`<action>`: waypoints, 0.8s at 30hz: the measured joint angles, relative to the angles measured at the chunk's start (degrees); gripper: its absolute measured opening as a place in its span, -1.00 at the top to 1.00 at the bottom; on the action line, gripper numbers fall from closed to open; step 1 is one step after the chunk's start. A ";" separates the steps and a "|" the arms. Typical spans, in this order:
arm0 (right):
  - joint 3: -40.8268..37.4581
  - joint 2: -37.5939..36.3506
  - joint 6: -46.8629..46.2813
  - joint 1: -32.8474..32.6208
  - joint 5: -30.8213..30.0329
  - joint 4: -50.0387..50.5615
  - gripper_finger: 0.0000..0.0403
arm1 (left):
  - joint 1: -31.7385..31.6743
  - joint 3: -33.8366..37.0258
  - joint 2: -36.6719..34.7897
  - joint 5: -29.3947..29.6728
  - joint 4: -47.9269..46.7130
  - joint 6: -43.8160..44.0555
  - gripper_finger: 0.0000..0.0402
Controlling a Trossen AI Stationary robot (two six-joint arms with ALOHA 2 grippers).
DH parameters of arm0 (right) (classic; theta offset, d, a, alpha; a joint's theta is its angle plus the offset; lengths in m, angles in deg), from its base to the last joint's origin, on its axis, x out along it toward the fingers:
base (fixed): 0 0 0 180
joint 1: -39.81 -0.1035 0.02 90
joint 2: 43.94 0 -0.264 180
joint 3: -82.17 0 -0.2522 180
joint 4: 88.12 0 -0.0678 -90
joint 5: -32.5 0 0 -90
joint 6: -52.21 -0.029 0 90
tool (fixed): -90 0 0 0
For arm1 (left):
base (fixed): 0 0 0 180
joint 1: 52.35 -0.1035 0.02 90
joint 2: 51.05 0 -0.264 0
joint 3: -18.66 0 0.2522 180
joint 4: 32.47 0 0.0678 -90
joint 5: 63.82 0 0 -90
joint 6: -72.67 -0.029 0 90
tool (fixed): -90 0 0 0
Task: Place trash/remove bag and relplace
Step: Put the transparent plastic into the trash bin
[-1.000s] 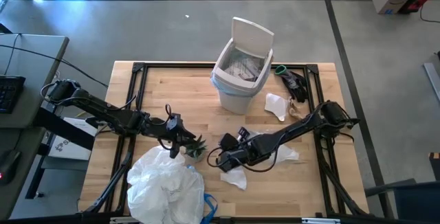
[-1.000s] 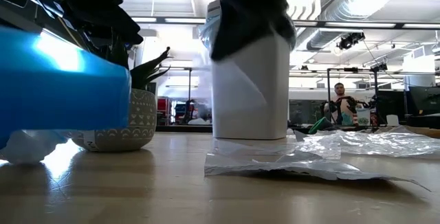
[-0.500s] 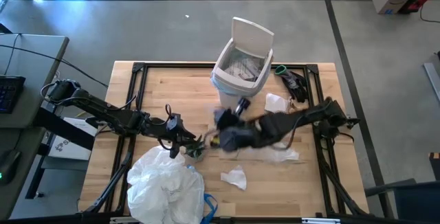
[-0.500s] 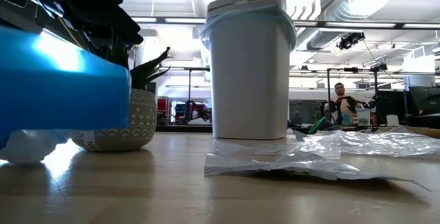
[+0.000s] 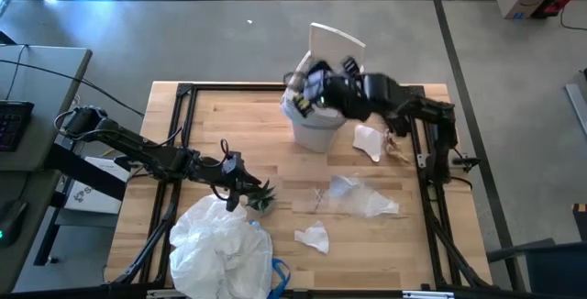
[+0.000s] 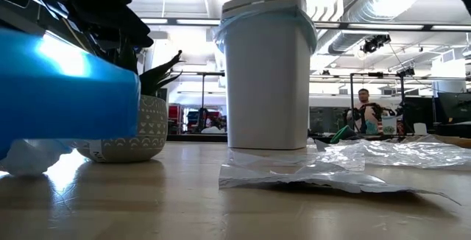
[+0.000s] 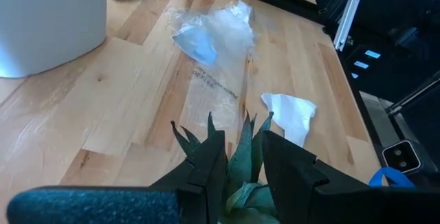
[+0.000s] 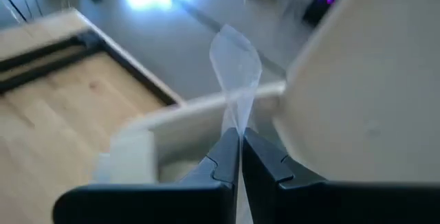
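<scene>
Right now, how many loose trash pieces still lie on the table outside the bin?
3: a white scrap right of the bin, a clear plastic wrapper mid-table, and a white scrap near the front. More may hide under the white bag.

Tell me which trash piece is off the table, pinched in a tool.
The clear plastic wrapper, pinched in the shut right tool over the white bin. The white scraps and other wrapper lie on the table.

Clear wrappers (image 5: 359,195) and white scraps (image 5: 313,237) lie scattered.
</scene>
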 joint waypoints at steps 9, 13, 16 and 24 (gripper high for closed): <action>-1.80 0.50 -12.20 7.18 11.36 7.85 1.00 | 0.00 0.00 0.04 0.07 0.00 -0.11 0.60; -1.79 0.52 -11.29 6.90 12.34 8.53 0.99 | 0.00 0.00 0.07 0.04 0.01 0.00 0.60; -1.80 0.55 -9.27 6.06 11.39 8.53 0.89 | 0.00 0.00 0.07 0.07 0.07 0.02 0.60; -1.79 0.57 -10.50 4.49 5.45 9.56 0.41 | 0.00 0.00 0.07 0.07 0.09 0.97 0.60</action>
